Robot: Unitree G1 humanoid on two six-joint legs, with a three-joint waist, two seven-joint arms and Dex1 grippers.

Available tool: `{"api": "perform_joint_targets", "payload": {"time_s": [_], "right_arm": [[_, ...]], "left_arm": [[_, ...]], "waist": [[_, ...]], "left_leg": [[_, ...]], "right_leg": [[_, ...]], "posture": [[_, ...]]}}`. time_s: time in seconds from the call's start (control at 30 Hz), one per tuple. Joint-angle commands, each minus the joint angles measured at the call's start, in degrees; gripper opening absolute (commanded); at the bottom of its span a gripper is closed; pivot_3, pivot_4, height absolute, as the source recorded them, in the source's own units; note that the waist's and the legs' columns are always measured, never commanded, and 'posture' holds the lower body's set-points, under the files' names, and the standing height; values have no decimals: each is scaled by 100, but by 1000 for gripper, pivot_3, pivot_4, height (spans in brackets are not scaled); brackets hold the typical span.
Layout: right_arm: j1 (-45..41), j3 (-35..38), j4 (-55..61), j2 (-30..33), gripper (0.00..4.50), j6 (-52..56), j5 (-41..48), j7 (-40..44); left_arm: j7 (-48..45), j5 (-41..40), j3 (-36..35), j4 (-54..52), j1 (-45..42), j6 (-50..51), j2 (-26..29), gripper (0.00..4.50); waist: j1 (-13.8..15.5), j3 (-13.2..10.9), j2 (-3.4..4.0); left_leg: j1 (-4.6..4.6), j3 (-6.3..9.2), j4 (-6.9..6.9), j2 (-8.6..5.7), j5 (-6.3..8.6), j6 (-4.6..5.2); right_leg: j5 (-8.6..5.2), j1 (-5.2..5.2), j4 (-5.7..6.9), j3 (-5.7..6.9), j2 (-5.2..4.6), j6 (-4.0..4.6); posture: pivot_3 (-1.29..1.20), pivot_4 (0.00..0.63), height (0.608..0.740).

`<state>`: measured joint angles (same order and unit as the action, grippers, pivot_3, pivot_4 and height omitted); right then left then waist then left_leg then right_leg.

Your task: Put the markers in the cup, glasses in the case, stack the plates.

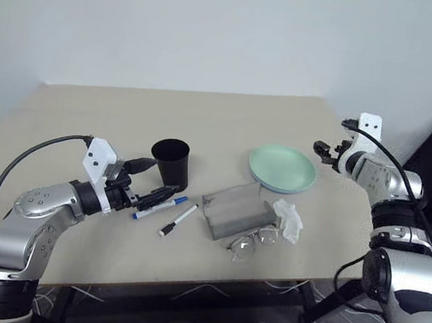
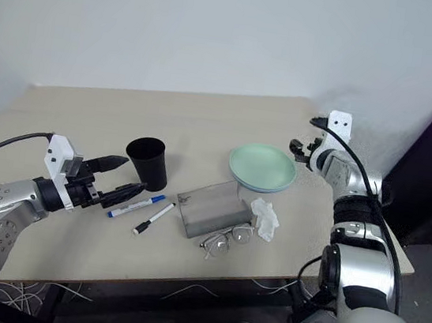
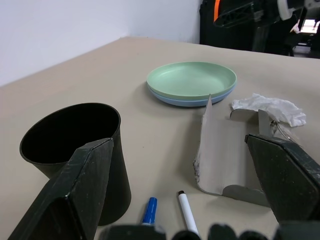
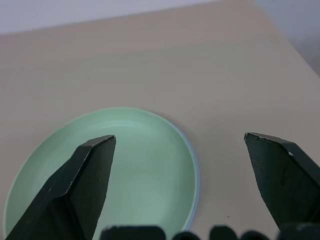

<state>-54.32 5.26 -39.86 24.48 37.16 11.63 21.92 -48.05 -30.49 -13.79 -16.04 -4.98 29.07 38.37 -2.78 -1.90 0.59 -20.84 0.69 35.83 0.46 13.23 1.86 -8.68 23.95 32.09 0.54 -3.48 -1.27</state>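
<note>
Two round smooth plates (image 1: 282, 169) lie stacked.

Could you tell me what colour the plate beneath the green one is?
Light blue plate, best seen in the left wrist view.

plates (image 1: 282, 169) stacked at two o'clock of the case (image 1: 235, 210) — cup (image 1: 171, 162) at ten, glasses (image 1: 253, 243) at five.

far half of the table (image 1: 206, 112) is bare. near the middle, cup (image 1: 171, 162), markers (image 1: 169, 213), case (image 1: 235, 210), glasses (image 1: 254, 243) crowd together.
</note>
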Motion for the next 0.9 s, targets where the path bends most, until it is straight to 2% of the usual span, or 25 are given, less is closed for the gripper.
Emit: {"api": "perform_joint_targets", "payload": {"time_s": [0.03, 0.27, 0.47, 0.7, 0.9], "right_arm": [[223, -481, 955, 392, 4457, 345, 14, 1039], [836, -1215, 1974, 1172, 4457, 398, -52, 2566], [1226, -1721, 2497, 1717, 4457, -239, -154, 3792], [1309, -2157, 2264, 1694, 4457, -1003, -410, 4586], [1277, -2433, 1872, 1503, 4457, -1476, -726, 4750]], "left_arm": [[10, -78, -53, -124, -104, -62, 31, 4500], [4, -59, -80, -75, -121, -88, 50, 4500], [9, -46, -86, -34, -151, -99, 54, 4500], [-6, -34, -73, 25, -234, -104, 73, 4500], [-9, -40, -98, 14, -236, -89, 100, 4500]], "waist": [[5, 0, -1], [17, 0, -2], [13, -2, -6], [15, -4, -16], [21, -3, -23]], "left_leg": [[0, 1, 0, 0, 0, 0], [3, 0, 3, 0, 1, -2], [9, -7, 7, 6, 4, -6], [12, -11, 12, 12, 15, -25], [10, -11, 13, 11, 15, -26]], "right_leg": [[0, 0, 0, 0, 0, 0], [-1, -1, 4, 0, 0, 0], [-1, -2, 2, 2, 0, -1], [-2, -1, 2, 12, 0, -1], [-1, 0, 2, 12, -1, -1]], "posture": [[0, 0, 727], [0, 0, 727], [0, 0, 727], [0, 0, 727], [0, 0, 727]]}}
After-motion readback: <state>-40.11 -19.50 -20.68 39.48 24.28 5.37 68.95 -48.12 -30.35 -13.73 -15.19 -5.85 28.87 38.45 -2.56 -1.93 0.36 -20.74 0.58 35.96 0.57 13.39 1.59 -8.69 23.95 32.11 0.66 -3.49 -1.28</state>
